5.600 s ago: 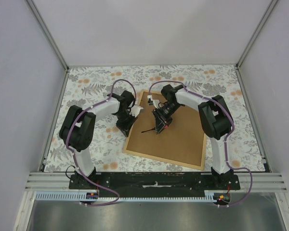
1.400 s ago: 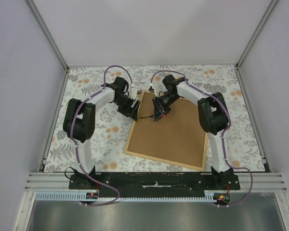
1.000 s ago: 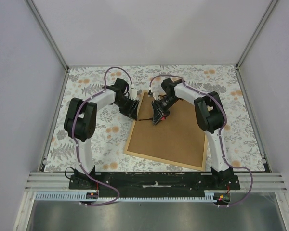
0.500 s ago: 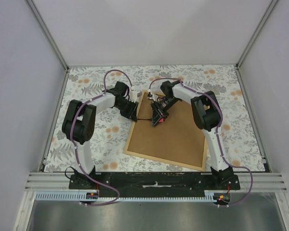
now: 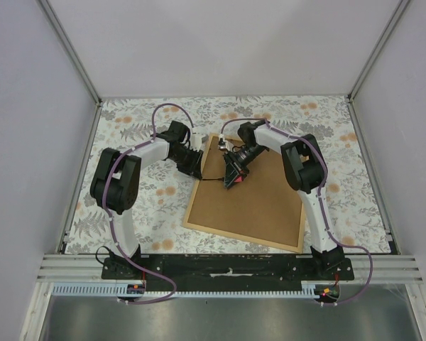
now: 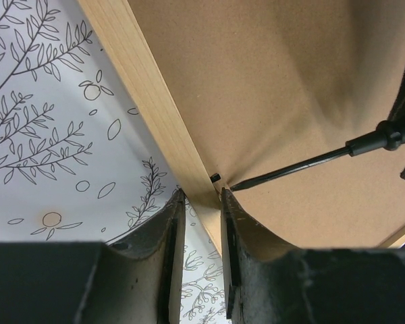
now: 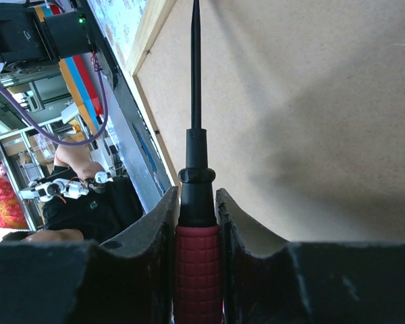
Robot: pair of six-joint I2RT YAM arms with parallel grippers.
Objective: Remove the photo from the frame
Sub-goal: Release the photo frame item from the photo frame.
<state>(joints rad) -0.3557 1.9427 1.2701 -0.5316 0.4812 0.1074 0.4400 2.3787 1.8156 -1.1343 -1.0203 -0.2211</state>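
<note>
On floral cloth [image 5: 128,121], flat fibreboard-backed frame [image 5: 252,206]

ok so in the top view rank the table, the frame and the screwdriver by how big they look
1. table, largest
2. frame
3. screwdriver, by far the smallest, only a thin line here

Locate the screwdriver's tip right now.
Left wrist view: the screwdriver has its tip on the frame, at the brown back beside the tan strip, just ahead of the left gripper.
</note>
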